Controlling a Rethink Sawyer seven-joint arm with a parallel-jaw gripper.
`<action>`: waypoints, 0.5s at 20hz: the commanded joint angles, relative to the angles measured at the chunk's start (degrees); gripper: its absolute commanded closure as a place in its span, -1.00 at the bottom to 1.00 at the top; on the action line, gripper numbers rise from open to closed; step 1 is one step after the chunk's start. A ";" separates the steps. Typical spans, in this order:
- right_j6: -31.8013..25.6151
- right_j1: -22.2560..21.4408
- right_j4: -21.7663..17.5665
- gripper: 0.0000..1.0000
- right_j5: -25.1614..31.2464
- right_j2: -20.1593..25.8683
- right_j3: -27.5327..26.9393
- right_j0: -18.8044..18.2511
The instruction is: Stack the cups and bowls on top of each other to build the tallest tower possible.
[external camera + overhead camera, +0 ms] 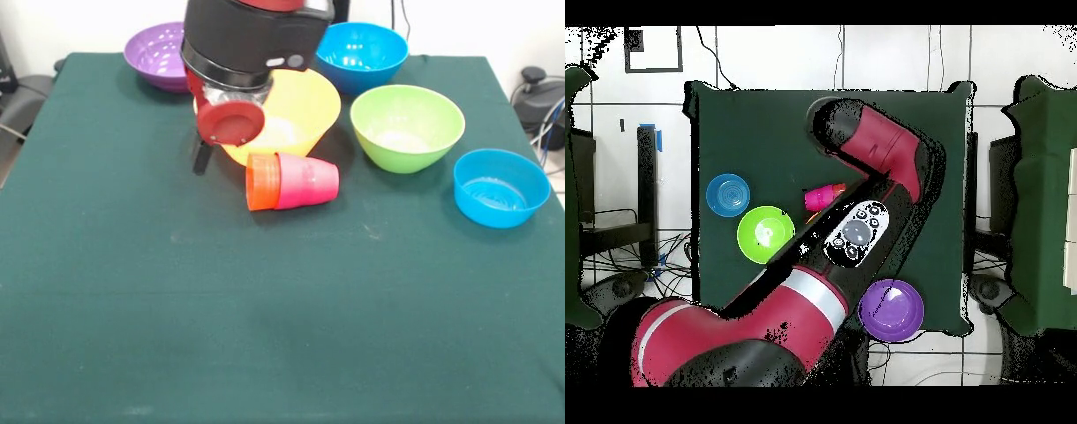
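Red arm (252,40) hangs low over the orange-yellow bowl (305,106); jaws' state unclear.

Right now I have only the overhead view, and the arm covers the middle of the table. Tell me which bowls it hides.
Observer: A large orange-yellow bowl stands upright under it.
Operator: List any other bowl I am missing.
Observer: A second blue bowl stands upright close behind the orange-yellow one in the front view.
Operator: Describe how the pink cup lies.
Observer: The pink cup lies on its side, nested with an orange cup, just in front of the orange-yellow bowl.
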 commanded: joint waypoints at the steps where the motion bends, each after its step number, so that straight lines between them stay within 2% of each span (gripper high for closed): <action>1: -13.91 -1.74 -7.35 1.00 -4.79 13.39 7.68 -1.10; 10: -10.90 -2.95 -12.71 1.00 -6.03 17.32 7.30 -3.14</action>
